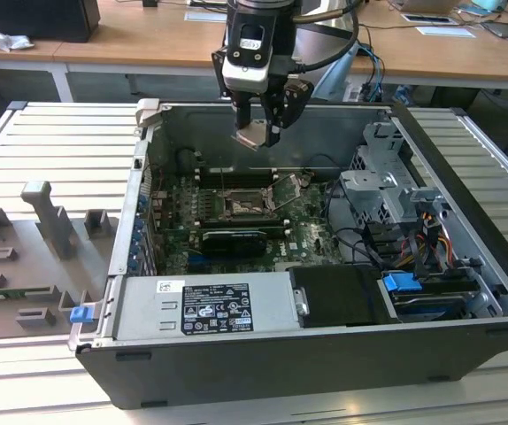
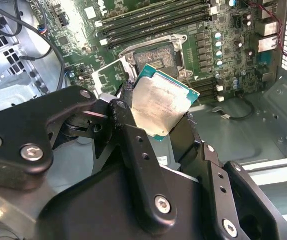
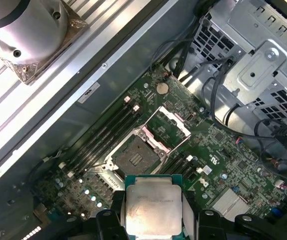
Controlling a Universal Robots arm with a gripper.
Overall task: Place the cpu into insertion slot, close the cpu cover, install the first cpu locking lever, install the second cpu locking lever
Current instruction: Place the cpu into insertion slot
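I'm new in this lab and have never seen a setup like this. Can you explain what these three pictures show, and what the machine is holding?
It is one robot arm ending in a gripper, a clamp with fingers. The exterior view comes from a camera off the arm and looks at an open computer case lying on a slatted metal table. The two wrist views come from cameras riding on the arm, looking into the case. The gripper is shut on the cpu, a flat square chip, held above the green circuit board. Below it lies the insertion slot, with nothing in it, and the cpu cover is swung open beside it. So the chip is not yet placed.
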